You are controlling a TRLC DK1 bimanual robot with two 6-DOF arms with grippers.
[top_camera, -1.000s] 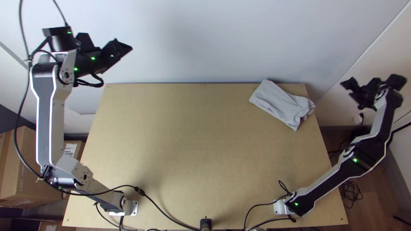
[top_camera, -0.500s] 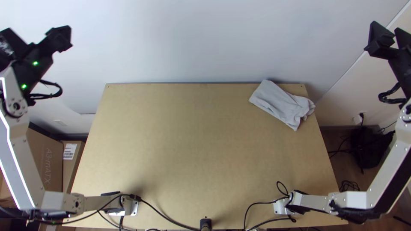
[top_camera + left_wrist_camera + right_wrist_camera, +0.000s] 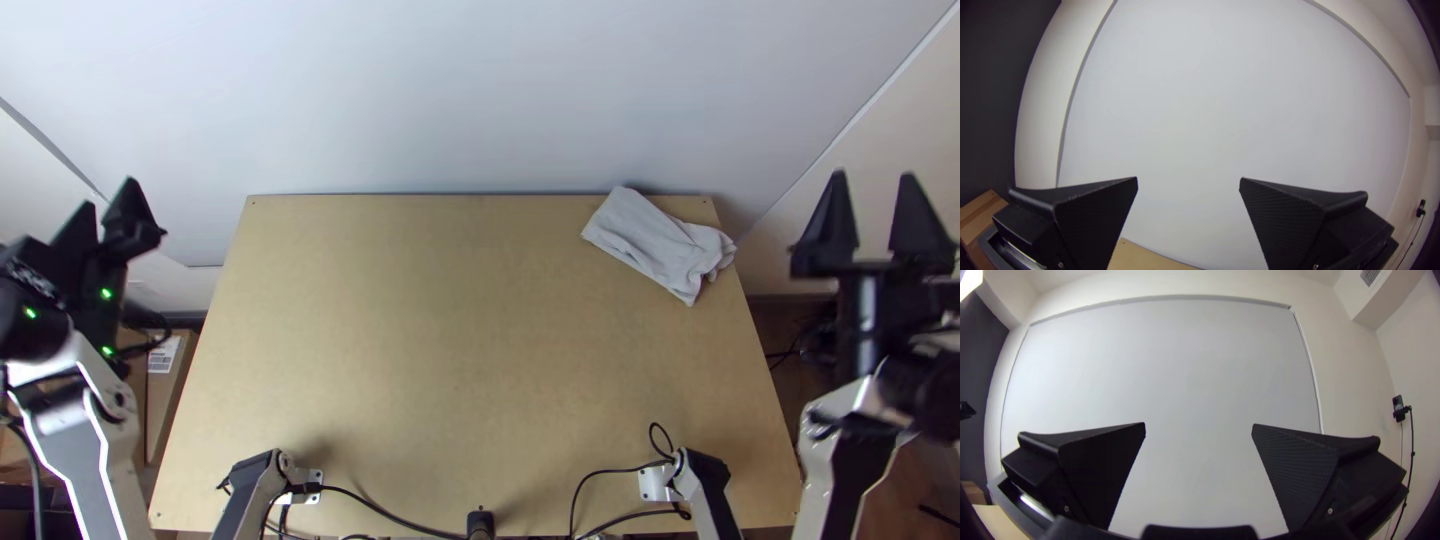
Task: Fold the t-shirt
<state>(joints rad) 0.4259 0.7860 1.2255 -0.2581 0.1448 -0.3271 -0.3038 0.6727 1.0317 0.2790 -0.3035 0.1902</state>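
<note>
Both the left fingers [image 3: 1285, 215] and right fingers [image 3: 1297, 475] are wide with nothing between them, out past the sides of the worktop [image 3: 450, 350]. T-shirt [image 3: 650, 242] is in a compact, folded-looking bundle, inward from the right fingers, well across from the left ones. Looks basically done, one end's rumpled tho. I'd park both arms slow and clear of it. Fixing that end? Pinch lightly, right side.

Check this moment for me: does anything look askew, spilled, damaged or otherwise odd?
Nothing looks spilled or damaged. Only the light grey t-shirt looks untidy: it lies as a compact bundle, slanted near the far right corner of the table, with its end by the right edge rumpled.
</note>
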